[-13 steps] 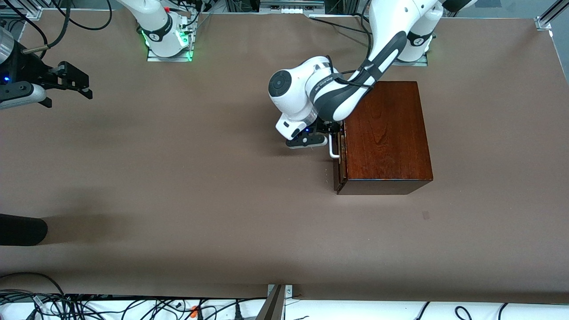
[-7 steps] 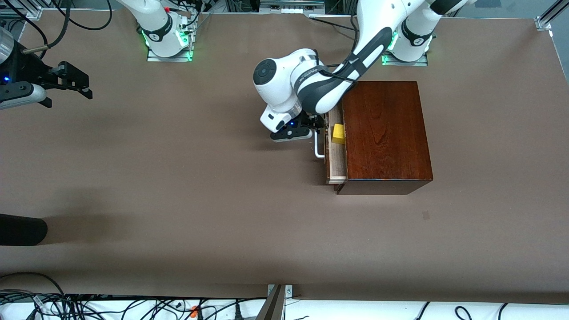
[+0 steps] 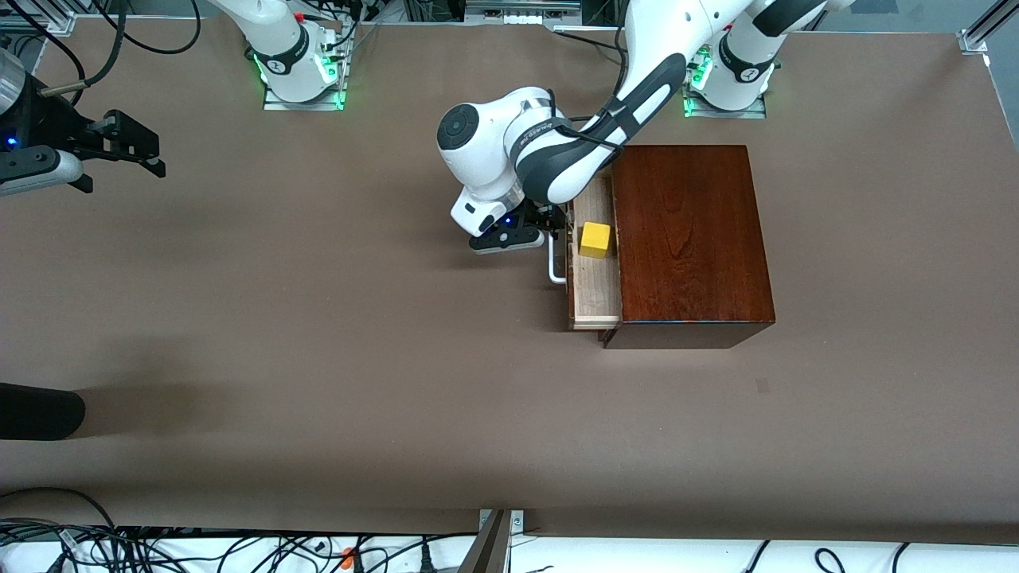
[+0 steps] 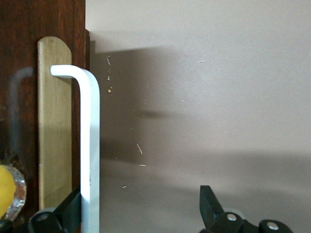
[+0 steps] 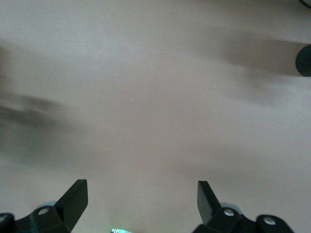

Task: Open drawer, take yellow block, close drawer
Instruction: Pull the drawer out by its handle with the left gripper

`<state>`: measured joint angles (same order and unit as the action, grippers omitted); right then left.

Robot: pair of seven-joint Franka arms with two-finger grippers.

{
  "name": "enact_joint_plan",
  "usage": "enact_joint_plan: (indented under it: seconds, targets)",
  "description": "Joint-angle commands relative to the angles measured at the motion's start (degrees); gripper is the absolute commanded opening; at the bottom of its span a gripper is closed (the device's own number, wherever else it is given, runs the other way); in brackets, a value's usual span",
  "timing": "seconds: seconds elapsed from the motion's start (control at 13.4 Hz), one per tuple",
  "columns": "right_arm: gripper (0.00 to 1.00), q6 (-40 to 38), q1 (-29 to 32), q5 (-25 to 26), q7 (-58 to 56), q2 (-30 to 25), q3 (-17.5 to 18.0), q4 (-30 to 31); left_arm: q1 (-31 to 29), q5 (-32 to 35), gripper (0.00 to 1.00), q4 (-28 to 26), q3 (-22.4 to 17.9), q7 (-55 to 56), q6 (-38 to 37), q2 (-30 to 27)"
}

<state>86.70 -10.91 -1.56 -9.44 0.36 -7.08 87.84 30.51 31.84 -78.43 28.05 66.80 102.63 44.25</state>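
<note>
Half a second on, the drawer [image 3: 593,280] has slid farther out of the wooden box [image 3: 691,243], and the yellow block [image 3: 595,239] now shows whole.

The left gripper [image 3: 549,232] is at the white handle [image 3: 555,261], fingers spread wide: in the left wrist view one dark finger [image 4: 65,216] sits against the bar [image 4: 90,145] and the other stands well clear of it, so I judge it is hooking the bar to drag the drawer rather than pinching it. The block rests on the pale drawer floor, close to the box's front edge and toward the robots' side of the drawer. That arm's own wrist hangs just beside the block, which could crowd a reach from above. The right gripper [image 3: 119,147] waits, fingers wide and empty, over the brown table [image 3: 318,334] at the right arm's end. Cables [image 3: 159,549] lie along the table's near edge.
</note>
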Motion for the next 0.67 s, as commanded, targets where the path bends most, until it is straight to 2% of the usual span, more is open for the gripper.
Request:
enact_joint_plan:
  seconds: [0.0,0.6]
  targets:
    - [1.0,-0.7,-0.1,-0.3,-0.8,-0.2,-0.3,-0.3,3.3,0.8,1.0,7.6,0.4,1.4,1.3,5.1]
    - [1.0,-0.7,-0.1,-0.4,-0.8,-0.2,-0.4,-0.3,6.0,0.7,1.0,14.4,0.4,1.8,1.5,8.2]
